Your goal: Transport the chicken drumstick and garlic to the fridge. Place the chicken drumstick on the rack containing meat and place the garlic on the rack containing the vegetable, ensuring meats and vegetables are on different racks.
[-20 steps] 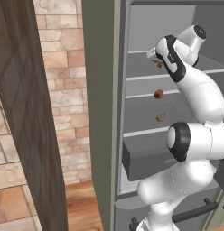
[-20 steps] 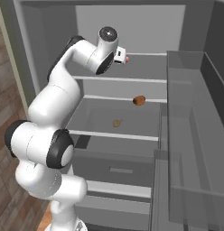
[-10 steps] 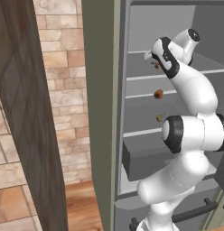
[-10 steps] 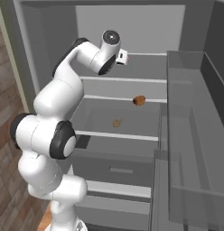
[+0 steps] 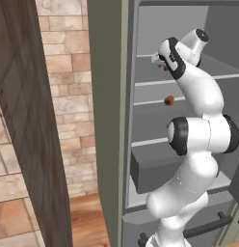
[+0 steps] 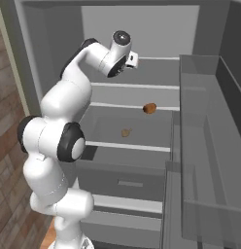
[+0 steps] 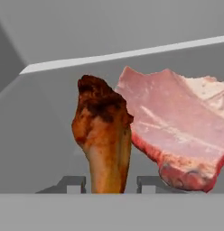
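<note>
Reached deeper toward the rack containing meat [image 6: 156, 65] than a second ago. Chicken drumstick [image 7: 104, 135] standing lengthwise along gripper [image 7: 107, 182], thick end away, bone end between parted fingertips [image 7: 73, 182], just beside the meat [image 7: 177, 131].

The meat [image 7: 177, 135] crowds the chicken drumstick [image 7: 104, 135] on one side — the other lies bare.

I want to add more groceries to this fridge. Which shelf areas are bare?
The top shelf is crowded around the gripper: chicken drumstick beside the meat. The shelf below is bare left of the vegetable. The same shelf is bare right of the garlic.
</note>
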{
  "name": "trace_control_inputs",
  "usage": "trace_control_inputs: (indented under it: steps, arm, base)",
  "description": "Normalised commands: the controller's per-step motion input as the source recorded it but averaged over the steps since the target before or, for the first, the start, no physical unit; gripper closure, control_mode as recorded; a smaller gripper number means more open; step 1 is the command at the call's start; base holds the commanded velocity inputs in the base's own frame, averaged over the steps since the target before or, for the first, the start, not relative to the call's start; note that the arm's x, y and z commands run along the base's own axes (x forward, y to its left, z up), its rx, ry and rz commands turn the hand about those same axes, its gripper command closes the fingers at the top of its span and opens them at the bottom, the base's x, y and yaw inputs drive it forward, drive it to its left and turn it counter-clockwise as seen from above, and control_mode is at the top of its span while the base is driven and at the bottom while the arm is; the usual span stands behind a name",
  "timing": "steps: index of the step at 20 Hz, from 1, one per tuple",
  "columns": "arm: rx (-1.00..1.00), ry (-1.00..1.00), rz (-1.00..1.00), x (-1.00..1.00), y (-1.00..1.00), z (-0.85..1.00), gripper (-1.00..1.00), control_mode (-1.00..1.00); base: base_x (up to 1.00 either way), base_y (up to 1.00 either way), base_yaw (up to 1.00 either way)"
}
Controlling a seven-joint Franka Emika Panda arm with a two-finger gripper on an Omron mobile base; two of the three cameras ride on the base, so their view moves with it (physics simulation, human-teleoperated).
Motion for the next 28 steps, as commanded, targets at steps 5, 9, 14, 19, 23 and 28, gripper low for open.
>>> trace_control_inputs:
  steps: [5, 9, 14, 19, 23, 28]
  arm:
    - [0.0, -0.02, 0.0, -0.05, 0.0, 0.02, -1.0, -1.0]
    - [0.0, -0.05, 0.0, -0.13, 0.0, 0.12, -1.0, -1.0]
    - [0.0, -0.11, 0.0, -0.59, 0.01, 0.0, -1.0, -1.0]
    - [0.0, -0.2, 0.0, -0.74, 0.0, 0.0, -1.0, -1.0]
    - [-0.01, -0.24, 0.0, -0.83, 0.06, 0.1, -1.0, -1.0]
    - [-0.01, -0.17, 0.0, -0.98, 0.08, 0.56, -1.0, -1.0]
  base:
    - [0.0, 0.0, 0.0]
    - [0.0, 0.0, 0.0]
    - [0.0, 0.0, 0.0]
    - [0.0, 0.0, 0.0]
    - [0.0, 0.0, 0.0]
    - [0.0, 0.0, 0.0]
